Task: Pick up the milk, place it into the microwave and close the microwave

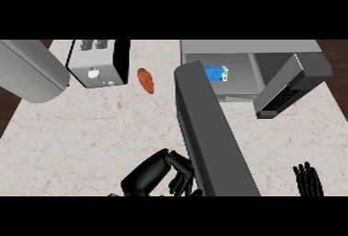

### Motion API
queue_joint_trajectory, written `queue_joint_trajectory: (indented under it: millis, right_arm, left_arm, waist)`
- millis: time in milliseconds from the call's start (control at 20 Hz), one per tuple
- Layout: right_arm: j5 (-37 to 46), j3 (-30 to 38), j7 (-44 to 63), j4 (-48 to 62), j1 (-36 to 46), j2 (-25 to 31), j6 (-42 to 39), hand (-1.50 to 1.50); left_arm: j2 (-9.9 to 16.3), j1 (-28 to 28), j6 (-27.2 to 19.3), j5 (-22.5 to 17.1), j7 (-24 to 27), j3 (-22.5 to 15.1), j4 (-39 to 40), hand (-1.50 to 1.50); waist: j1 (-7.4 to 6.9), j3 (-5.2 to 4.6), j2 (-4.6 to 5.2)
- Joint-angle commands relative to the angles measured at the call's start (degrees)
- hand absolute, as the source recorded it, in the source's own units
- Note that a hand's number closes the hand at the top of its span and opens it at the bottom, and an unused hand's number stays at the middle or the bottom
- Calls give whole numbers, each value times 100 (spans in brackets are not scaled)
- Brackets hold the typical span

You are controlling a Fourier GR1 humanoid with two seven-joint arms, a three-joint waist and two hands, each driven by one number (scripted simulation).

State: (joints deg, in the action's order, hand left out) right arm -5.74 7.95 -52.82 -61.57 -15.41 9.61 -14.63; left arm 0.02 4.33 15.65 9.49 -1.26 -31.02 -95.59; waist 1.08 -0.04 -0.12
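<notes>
Milk sits inside the open microwave; left hand curled, holding nothing; right hand straight-fingered.

Single head view, steeply down onto counter, forearms entering below

Colours on the table

The table is pale with speckles. The milk is blue, the microwave grey, the toaster black and silver.
</notes>
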Motion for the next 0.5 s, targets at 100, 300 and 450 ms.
queue_joint_trajectory:
  millis: [100,300,450]
  right_arm:
    - [-251,-195,-167,-855,-521,208,-679,-150]
    - [-409,-413,66,-1514,-773,278,-771,-150]
    - [-578,-566,-60,-1814,-959,442,-1109,-150]
  left_arm:
    - [-2,886,-1086,201,20,-1202,1116,150]
    - [-2,1607,-1688,-355,0,-1582,2056,150]
    - [-2,1927,-2197,-938,-124,-2059,2240,150]
  waist:
    - [90,-2,15]
    - [220,-7,40]
    - [396,-6,53]
